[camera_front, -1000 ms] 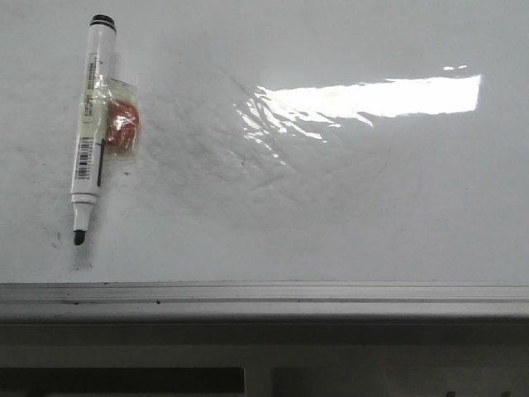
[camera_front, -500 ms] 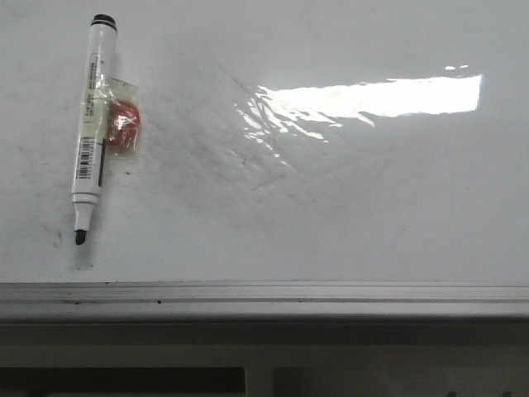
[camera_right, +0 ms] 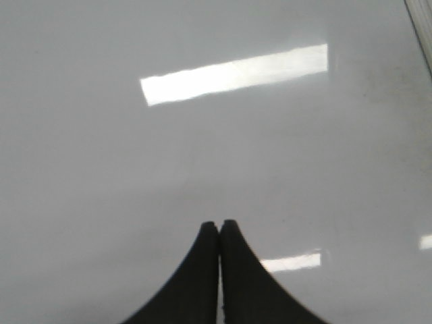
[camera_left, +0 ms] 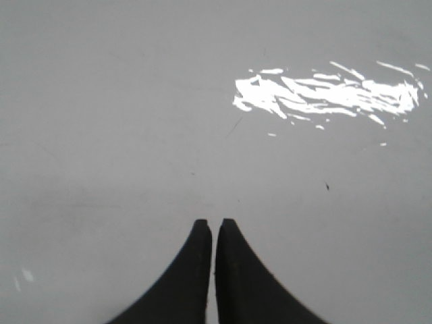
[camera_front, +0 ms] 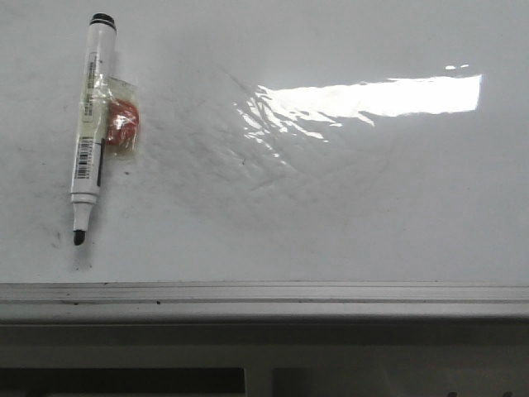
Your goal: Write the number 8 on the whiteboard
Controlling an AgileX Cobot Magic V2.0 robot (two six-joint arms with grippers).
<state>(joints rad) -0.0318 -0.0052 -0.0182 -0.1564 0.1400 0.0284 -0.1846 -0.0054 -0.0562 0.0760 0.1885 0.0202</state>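
Note:
The whiteboard (camera_front: 331, 215) fills the front view, glossy white with faint grey smudges and a bright glare patch (camera_front: 372, 98). No number 8 shows on it in any view. A white marker (camera_front: 89, 124) with a black cap end and its black tip uncapped lies at the far left, a small orange lump in clear wrap (camera_front: 122, 126) taped to its side. Neither gripper shows in the front view. My left gripper (camera_left: 211, 223) is shut and empty over bare board. My right gripper (camera_right: 220, 224) is shut and empty over bare board.
The board's grey metal frame edge (camera_front: 264, 296) runs along the near side, with a dark gap below it. A frame edge also shows in a corner of the right wrist view (camera_right: 422, 27).

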